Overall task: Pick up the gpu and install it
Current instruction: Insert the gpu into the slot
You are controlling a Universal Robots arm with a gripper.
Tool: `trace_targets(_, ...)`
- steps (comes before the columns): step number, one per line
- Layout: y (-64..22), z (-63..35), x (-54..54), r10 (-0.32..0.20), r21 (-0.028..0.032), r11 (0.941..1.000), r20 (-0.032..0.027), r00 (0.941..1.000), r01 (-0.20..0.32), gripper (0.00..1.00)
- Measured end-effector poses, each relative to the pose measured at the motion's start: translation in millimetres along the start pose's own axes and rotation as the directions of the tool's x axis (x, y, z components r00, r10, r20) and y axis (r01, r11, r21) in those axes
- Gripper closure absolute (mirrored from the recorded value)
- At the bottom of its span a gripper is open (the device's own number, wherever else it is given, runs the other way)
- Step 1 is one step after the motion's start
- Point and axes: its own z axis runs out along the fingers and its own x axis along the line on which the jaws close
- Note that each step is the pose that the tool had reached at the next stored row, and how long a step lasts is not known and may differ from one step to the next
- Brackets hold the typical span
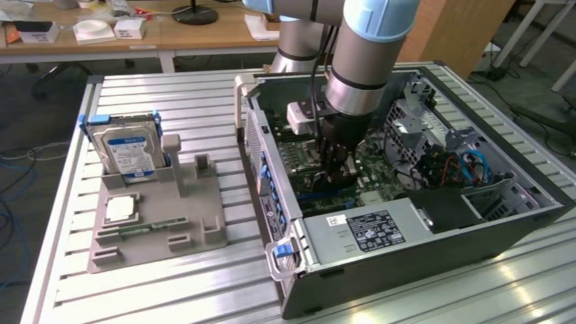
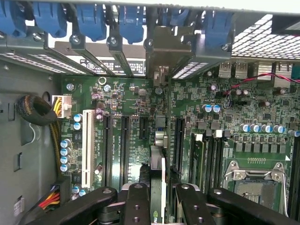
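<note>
Item: gpu (image 2: 157, 173), a thin dark circuit card seen edge-on in the wrist view, long and narrow, with a silvery metal bracket (image 2: 168, 47) at its far end standing against the case's rear slot openings. Position: upright on its edge over the green motherboard (image 2: 234, 117), in line with the dark expansion slots and between two of them as far as could be told (whether it was fully seated in a slot could not be made out). Holder: the gripper (image 2: 158, 199), its black fingers (image 2: 137, 201) pinching the card from both sides at its near end. In the exterior view the gripper (image 1: 335, 177) was lowered inside the open computer case (image 1: 432, 250), which lay on its side on the slatted metal table (image 1: 180, 94), with the grey arm (image 1: 365, 61) rising above it. Other contents of the case: a row of blue slot clips (image 2: 93, 21) along the rear wall, a white slot (image 2: 86, 147), a processor socket (image 2: 255, 183) and a bundle of cables (image 2: 37, 110). Beside the case, to the exterior view's left: a grey holder tray (image 1: 212, 209) carrying an upright hard drive (image 1: 131, 154) with a blue-white label, a square processor chip (image 1: 121, 208) and a slim green memory stick (image 1: 148, 227).
</note>
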Motion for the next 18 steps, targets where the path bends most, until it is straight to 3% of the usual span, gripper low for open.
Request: trace_targets(18, 0.4, -0.8, 0.7, 0.005, -0.0004, 1.0, 0.0003, 1.0, -0.005, 0.74)
